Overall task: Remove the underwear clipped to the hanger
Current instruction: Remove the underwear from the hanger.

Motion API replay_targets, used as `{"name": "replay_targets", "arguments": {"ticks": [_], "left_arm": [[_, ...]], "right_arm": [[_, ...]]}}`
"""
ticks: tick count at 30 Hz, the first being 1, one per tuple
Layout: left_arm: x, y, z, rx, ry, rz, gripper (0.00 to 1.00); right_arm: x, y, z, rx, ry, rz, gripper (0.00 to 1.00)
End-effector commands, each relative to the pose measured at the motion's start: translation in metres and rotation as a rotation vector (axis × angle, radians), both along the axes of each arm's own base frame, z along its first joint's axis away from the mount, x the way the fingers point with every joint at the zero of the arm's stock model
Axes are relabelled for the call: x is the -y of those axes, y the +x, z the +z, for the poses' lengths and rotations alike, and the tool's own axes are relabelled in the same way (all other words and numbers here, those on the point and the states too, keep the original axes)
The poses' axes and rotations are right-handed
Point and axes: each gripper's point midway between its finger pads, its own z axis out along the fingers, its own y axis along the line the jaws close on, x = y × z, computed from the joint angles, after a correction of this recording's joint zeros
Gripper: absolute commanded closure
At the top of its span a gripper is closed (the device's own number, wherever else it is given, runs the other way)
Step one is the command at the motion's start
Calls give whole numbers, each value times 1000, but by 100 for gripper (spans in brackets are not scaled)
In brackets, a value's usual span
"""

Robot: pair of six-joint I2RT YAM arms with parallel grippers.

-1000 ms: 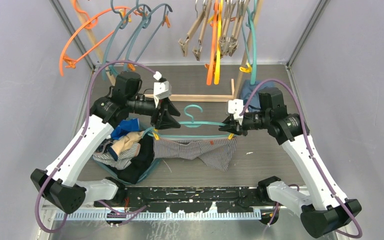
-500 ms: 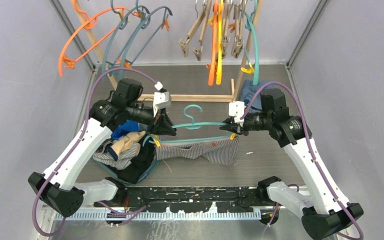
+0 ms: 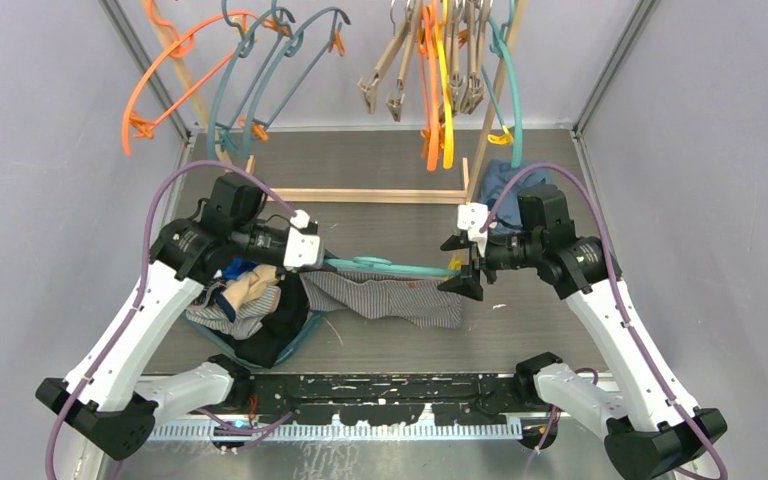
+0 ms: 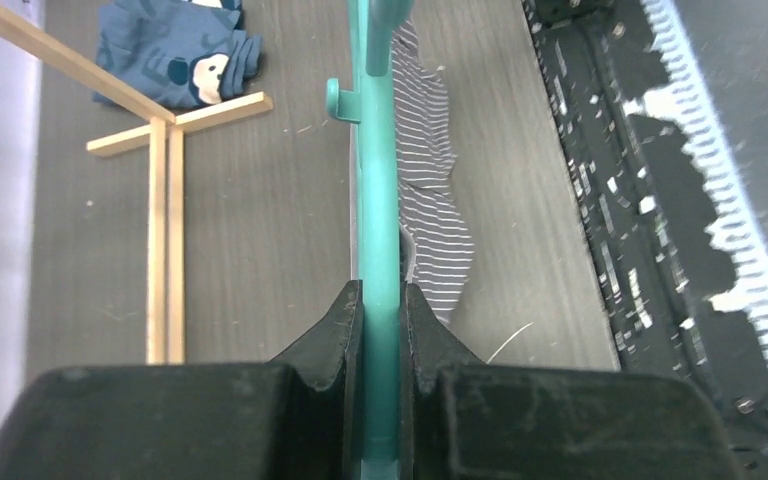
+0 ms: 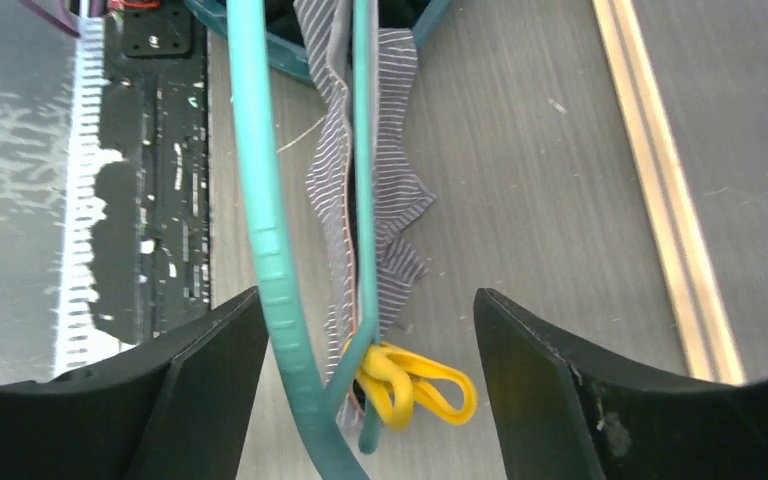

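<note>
Since a second ago my two hands have swapped jobs. My left gripper (image 4: 380, 300) has closed on the left end of the teal hanger (image 3: 390, 266) and drawn back a little toward my own side. My right gripper (image 3: 460, 266) has let go of the right end and now stands wide, its fingers either side of the bar without touching it. With that, the hanger has tipped up from almost flat to nearly upright, well above the table (image 3: 540, 330).

My left wrist view shows the jaws narrow, pinching the thin bar between them. The striped underwear (image 3: 390, 298) hangs just under and in front of the hanger, its top edge running along the bar. At the right end the yellow clip (image 5: 410, 385) sits just beside the cloth, but I cannot tell whether it bites the fabric or has let it go. The left clip is hidden behind my own fingers.

A heap of other underwear (image 3: 245, 305) sits in the basket (image 3: 303, 330) under my left arm, so I judge most of the job done. What is left, I think, is freeing this last striped pair completely and setting it with the rest.
</note>
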Motion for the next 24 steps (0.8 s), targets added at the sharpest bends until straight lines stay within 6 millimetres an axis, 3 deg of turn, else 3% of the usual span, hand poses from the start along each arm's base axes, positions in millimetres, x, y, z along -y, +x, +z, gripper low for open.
{"name": "replay_targets", "arguments": {"ticks": [1, 7, 10, 17, 24], "left_arm": [[-6, 12, 2, 246, 50, -83, 100], [-11, 18, -7, 372, 89, -117, 100], [-7, 18, -4, 391, 59, -121, 100], [-7, 17, -2, 414, 47, -127, 100], [-8, 16, 1, 422, 45, -127, 100]], "right_arm": [[0, -13, 19, -111, 40, -48, 19], [2, -17, 35, -195, 78, -92, 20], [6, -8, 34, -240, 73, -162, 21], [13, 8, 10, -331, 29, -271, 21], [11, 4, -16, -454, -2, -249, 23]]}}
